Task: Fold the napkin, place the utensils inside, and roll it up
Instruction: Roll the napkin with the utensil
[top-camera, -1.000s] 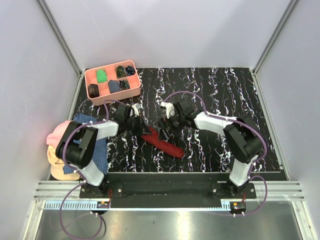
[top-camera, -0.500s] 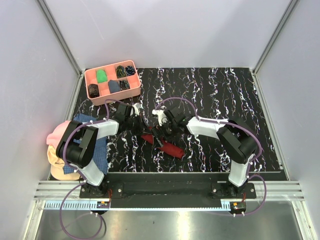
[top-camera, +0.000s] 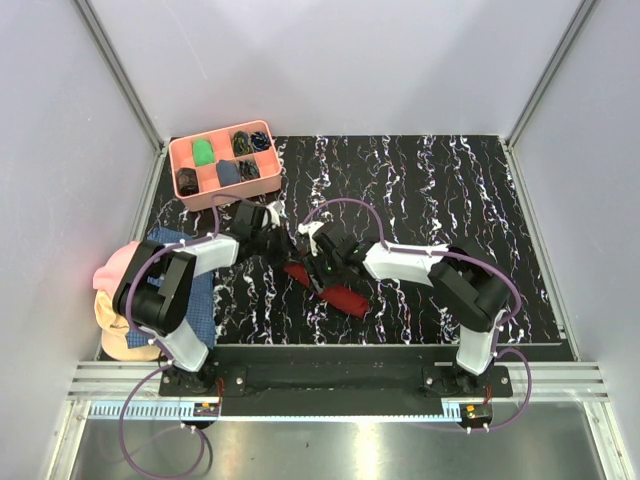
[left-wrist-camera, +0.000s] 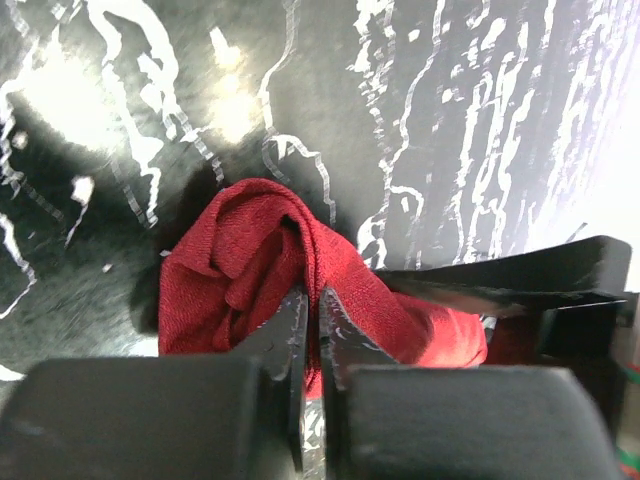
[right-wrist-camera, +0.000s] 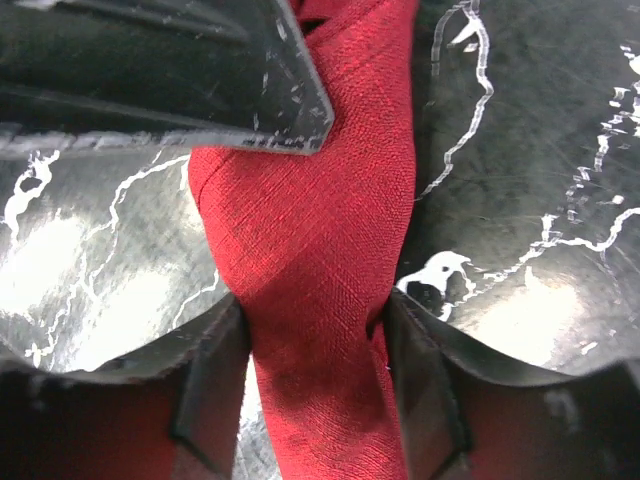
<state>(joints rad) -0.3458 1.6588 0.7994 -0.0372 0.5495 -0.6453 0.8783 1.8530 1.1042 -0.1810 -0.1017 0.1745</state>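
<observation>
Black stone with white lines makes up the counter (top-camera: 420, 200), and grey walls stand around it. A pink tray (top-camera: 236, 194) sits in the far left corner. A blue checked cloth (top-camera: 200, 300) and a pink cloth (top-camera: 112, 265) lie at the left edge.

The napkin (top-camera: 345, 298) lies a little left of the middle, closer to the near edge than the far one. It is a long, thin red bundle lying on a slant. No utensils can be seen. They may be inside the cloth, but the pictures do not show that.

The left end effector (top-camera: 283, 245) is at the bundle's far left end. Its wrist view shows the two fingers almost together, pinching a fold of red cloth. That end looks bunched and wrinkled. The right end effector (top-camera: 325, 268) is just beside it, further along the bundle. Its fingers sit on both sides of the cloth and squeeze it, with the cloth filling the gap.

This looks like the rolling step, and it seems to be far along, since the napkin is narrow and not flat.

The next move calls for care with the messy far left end. It should be tucked in or turned under so the roll stays tight. If one end effector lets go too fast, the cloth may spring open.
</observation>
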